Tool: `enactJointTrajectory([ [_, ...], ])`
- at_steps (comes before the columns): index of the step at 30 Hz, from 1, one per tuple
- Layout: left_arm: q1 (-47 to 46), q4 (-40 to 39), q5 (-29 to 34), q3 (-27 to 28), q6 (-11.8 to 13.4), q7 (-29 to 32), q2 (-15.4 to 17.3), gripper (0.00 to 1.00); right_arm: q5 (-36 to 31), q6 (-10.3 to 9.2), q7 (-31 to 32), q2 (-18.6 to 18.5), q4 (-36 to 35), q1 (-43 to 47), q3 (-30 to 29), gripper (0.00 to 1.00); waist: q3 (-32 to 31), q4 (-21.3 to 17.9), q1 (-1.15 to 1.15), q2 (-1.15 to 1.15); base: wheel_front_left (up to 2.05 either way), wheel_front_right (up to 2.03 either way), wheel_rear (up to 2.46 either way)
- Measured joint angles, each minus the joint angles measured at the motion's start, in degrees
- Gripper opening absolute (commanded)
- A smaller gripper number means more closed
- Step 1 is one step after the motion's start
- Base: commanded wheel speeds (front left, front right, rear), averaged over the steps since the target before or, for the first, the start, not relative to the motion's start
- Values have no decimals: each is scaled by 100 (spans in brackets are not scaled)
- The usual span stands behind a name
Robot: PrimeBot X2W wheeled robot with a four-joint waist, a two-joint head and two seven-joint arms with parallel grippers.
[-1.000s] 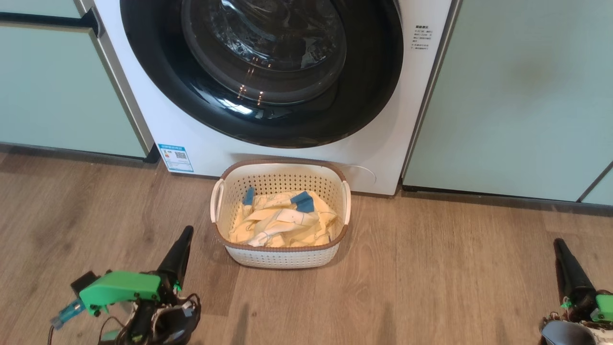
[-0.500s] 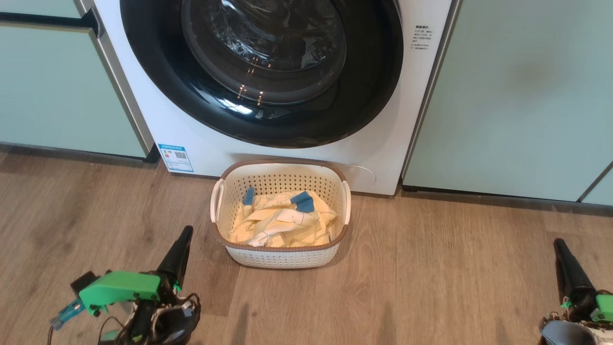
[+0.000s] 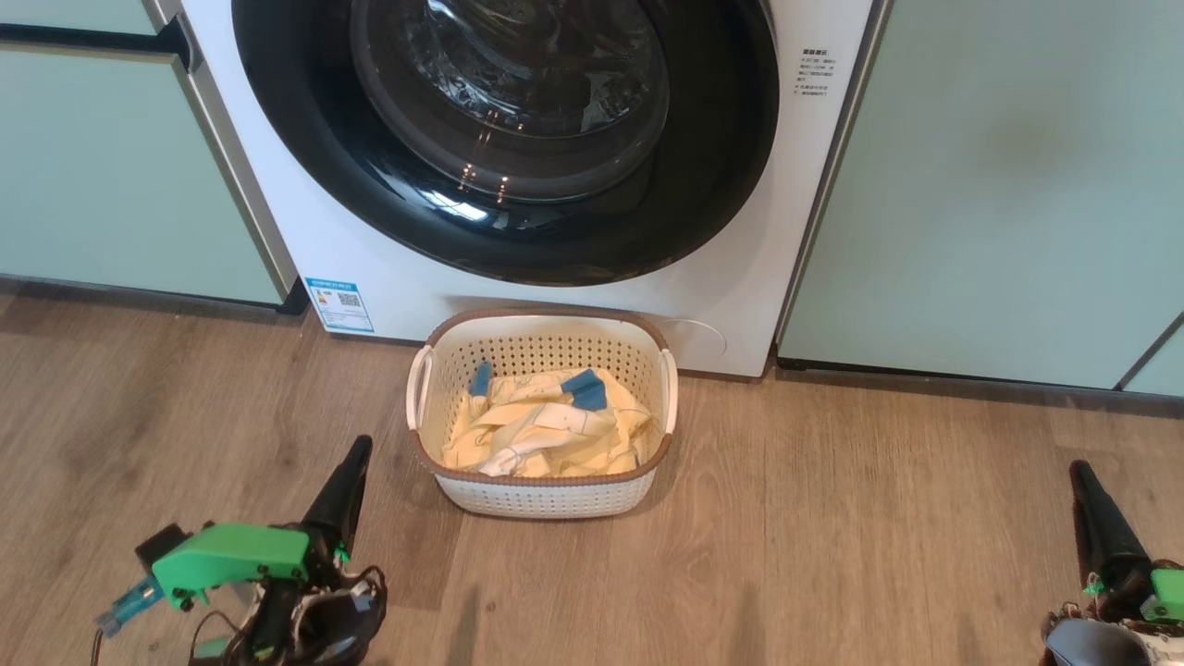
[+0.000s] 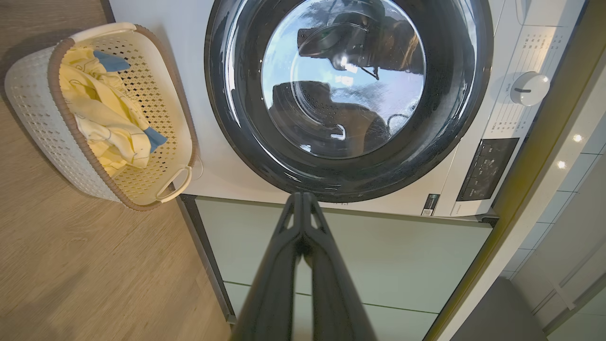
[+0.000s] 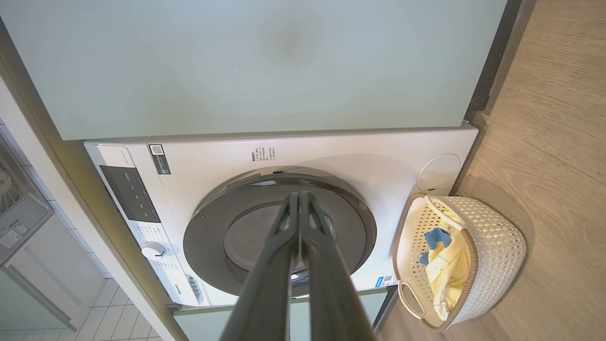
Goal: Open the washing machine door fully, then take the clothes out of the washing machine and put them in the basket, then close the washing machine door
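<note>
The white washing machine (image 3: 370, 268) stands between pale green cabinets (image 3: 999, 185), the washing machine door (image 3: 721, 139) lying shut against its front. On the wooden floor (image 3: 832, 518) just before it sits the basket (image 3: 546, 498), with the pale yellow clothes (image 3: 536, 430) heaped inside. The left gripper (image 4: 301, 195) and the right gripper (image 5: 299, 195) hang to either side of the basket, apart from it, each with its fingers pressed together on nothing.

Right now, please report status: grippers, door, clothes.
Left gripper shut, holding nothing; right gripper the same. Washing machine door closed, clothes in basket. Basket on floor below the door.
</note>
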Motion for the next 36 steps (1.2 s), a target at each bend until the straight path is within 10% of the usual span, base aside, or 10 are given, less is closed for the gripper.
enactJointTrajectory([
  [36,0,0,0,2,0,0,-1,0,0,0,0,0,0,0,0,0,0,0,0,0,0,0,0],
])
